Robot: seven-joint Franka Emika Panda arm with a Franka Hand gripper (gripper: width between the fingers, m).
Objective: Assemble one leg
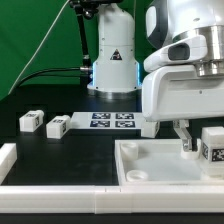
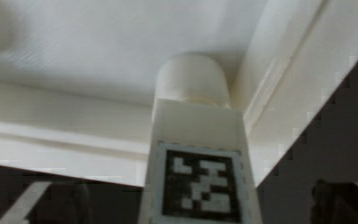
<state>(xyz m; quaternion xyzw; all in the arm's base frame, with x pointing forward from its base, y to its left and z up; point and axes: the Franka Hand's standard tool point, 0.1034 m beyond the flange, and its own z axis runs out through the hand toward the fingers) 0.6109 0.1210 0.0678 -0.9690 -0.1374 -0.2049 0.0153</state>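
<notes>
A leg [image 1: 213, 146], a small white block with a square marker, stands upright at the tray's [image 1: 150, 165] corner on the exterior view's right. My gripper [image 1: 210, 152] is straddling it. One finger [image 1: 186, 140] shows beside the leg with a small gap, and the other is hidden. In the wrist view the leg [image 2: 201, 160] runs away from the camera, its rounded end against the tray's inner corner [image 2: 87, 110]. Dark space separates it from the fingers [image 2: 23, 206] on both sides, so my gripper [image 2: 190, 216] is open around it.
Two more loose legs [image 1: 31, 121] [image 1: 57, 126] lie on the black table at the exterior view's left. The marker board [image 1: 113, 121] lies behind the tray. The robot base [image 1: 113, 60] stands at the back. A white rail [image 1: 8, 160] runs along the left edge.
</notes>
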